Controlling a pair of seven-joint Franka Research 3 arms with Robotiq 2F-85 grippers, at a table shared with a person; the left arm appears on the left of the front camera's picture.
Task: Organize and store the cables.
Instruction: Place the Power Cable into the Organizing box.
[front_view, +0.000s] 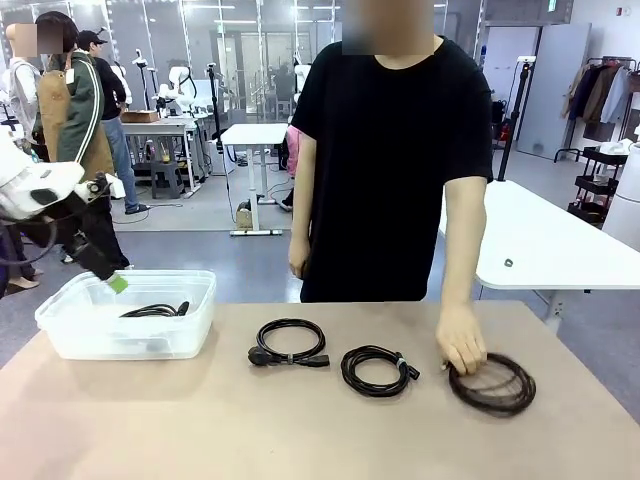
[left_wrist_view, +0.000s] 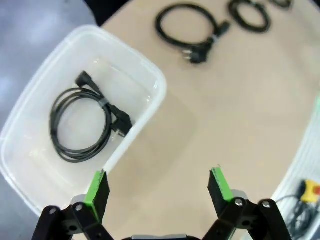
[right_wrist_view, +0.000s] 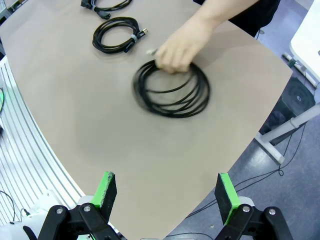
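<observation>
**Hall.** Large and grey-floored, with glass partitions at the far side. A white table (front_view: 545, 245) is placed behind the worktop to the right. Beyond it, a clothes rack (front_view: 600, 90) and a black trolley (front_view: 598, 185) are seen. Further tables and standing people are seen at far left.

**Worktop** (front_view: 300, 430). Plain beige top with a rounded edge, bare across its near half.

**Person** (front_view: 390, 150). Dressed in a black T-shirt and stationed at the far edge, right of centre.

**Clear plastic bin** (front_view: 70, 335). Rectangular and lidless, set at the worktop's far left.

**Left end effector** (left_wrist_view: 157, 175). Released, jaws wide and nothing held. It is raised above the bin's near rim, with one finger over the bin and the other over bare worktop.

**Right end effector** (right_wrist_view: 165, 180). Released, jaws wide and nothing held. It is held high over the worktop's right edge, well apart from the cables.

**Right coil** (front_view: 495, 385). The widest and loosest coil, laid at far right. It is covered in part by the person's hand (front_view: 460, 345), which grips its far rim and is moving it. It is blurred in the right wrist view.

**Stored coil** (left_wrist_view: 82, 122). Laid flat on the bin floor, bound by a tie and enclosed by the bin walls.

**Plug coil** (front_view: 290, 342). Laid at centre, just right of the bin, with a tie and a plug at its near side.

**Middle coil** (front_view: 375, 370). The smallest coil, tied, laid between the plug coil and the right coil and touching neither.
</observation>
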